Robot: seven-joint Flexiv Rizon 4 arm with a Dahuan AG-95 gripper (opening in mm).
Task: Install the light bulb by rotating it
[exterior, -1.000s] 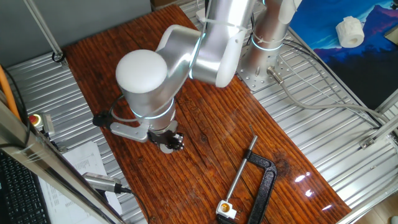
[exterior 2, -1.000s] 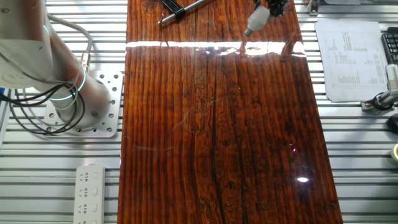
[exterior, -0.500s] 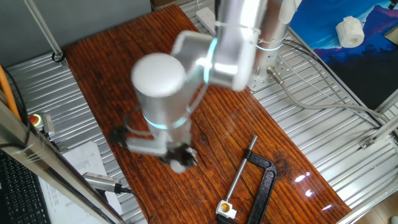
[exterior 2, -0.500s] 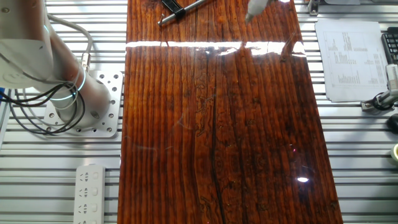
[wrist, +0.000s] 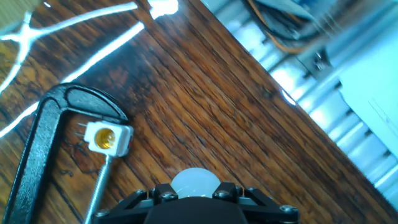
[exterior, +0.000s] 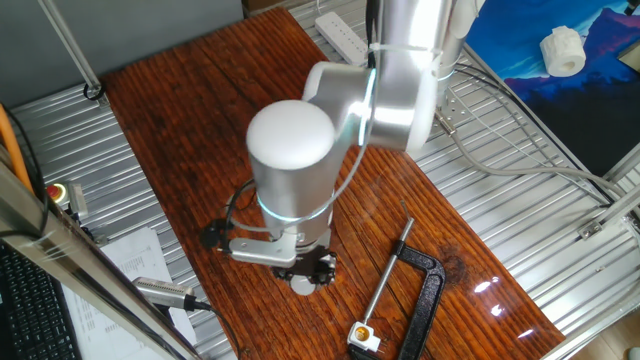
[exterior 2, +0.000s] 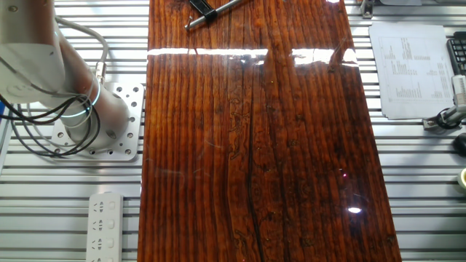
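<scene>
In the hand view the light bulb (wrist: 194, 181) shows as a white dome between the two black fingers, with my gripper (wrist: 194, 189) shut on it. In one fixed view the gripper (exterior: 311, 272) hangs low over the wooden table (exterior: 200, 110) with the light bulb (exterior: 303, 286) at its tip. A black clamp (wrist: 42, 149) lies ahead to the left, and a white socket (wrist: 107, 138) with a yellow inside sits at its screw end. That view also shows the clamp (exterior: 425, 290) and the socket (exterior: 363, 337) right of the gripper. From the other fixed view the gripper is out of sight.
A white lumpy piece (exterior: 562, 50) lies on the blue cloth at the back right. A power strip (exterior: 340, 35) rests beside the arm's base (exterior 2: 87, 120). Printed paper (exterior: 130, 255) and a red button (exterior: 57, 190) sit off the left edge. Metal slats surround the board.
The arm has swung toward the front of the table and the clamp, carrying the bulb. In the other fixed view the bulb has slid out past the top edge.
</scene>
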